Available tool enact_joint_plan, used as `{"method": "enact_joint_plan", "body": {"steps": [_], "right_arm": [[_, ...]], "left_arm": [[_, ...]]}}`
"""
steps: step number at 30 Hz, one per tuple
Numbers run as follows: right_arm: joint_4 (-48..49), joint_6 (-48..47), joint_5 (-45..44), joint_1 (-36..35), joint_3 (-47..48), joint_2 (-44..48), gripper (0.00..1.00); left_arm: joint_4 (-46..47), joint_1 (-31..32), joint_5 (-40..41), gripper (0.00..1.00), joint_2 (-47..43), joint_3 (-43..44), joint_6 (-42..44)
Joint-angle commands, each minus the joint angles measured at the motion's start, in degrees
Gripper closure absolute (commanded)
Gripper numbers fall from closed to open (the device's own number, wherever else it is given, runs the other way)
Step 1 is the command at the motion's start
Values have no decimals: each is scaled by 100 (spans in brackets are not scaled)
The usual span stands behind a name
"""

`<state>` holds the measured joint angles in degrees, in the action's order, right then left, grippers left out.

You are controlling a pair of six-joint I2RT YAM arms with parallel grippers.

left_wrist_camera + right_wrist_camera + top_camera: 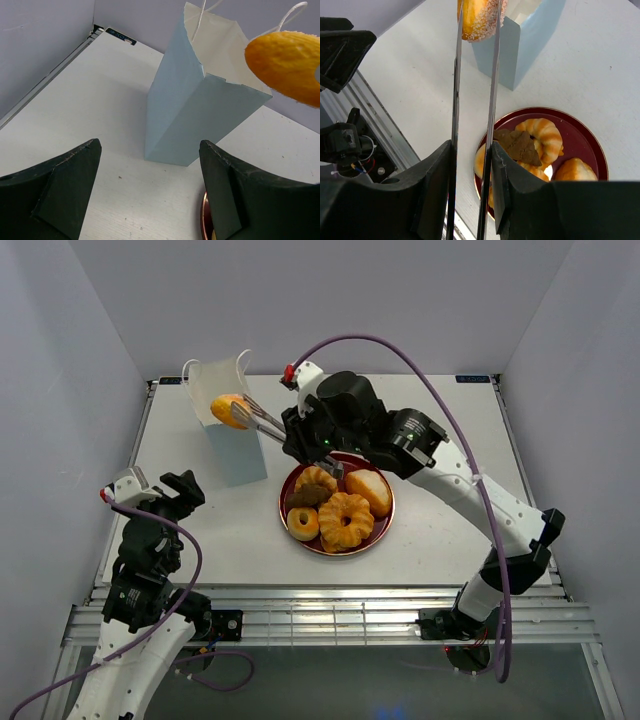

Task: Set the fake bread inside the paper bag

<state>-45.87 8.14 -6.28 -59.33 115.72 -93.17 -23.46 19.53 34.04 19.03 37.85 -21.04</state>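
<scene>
The right gripper [303, 437] is clamped around the handles of the silver tongs [262, 420], squeezing the two blades nearly parallel. Their tips pinch a golden-orange bun [229, 411]. In the overhead view the tongs' long axis runs from the gripper at frame centre out toward the upper left. It ends over the white mouth of the pale blue paper bag [237, 458], which stands upright there.

What matters is where the bun hangs. It is above the rim, not inside the bag. It looks closer to the lower-right edge of the opening than to the middle. The left wrist view agrees: the bun [287, 62] floats high at the right of the frame, above the bag [200, 115]. I'd say a short push along the same line should come before any release, or the bun could catch the edge.

The left gripper [186, 490] hangs at lower left, well apart from the bag, jaws spread wide and empty. The right arm is the one in position.

The other pastries, among them a croissant [316, 480] and a ring donut [302, 523], sit on the dark red plate [386, 523].
</scene>
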Motion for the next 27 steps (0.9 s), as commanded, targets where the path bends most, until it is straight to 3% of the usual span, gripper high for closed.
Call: {"method": "enact_joint_plan", "body": {"steps": [1,11,24,27], "right_arm": [[526,-225,101,-26,608,-184,64],[746,-357,-277,27,1523,-1159,63],[1080,-146,259,510,1523,-1626,61],[1124,-181,329,537,1497,-1714,54]], "left_arm": [[-27,25,-38,11,13,-5,-6],[-9,25,-108,11,31,-14,-6],[8,16,-222,11,22,-14,12],[8,16,-240,11,22,-14,12]]}}
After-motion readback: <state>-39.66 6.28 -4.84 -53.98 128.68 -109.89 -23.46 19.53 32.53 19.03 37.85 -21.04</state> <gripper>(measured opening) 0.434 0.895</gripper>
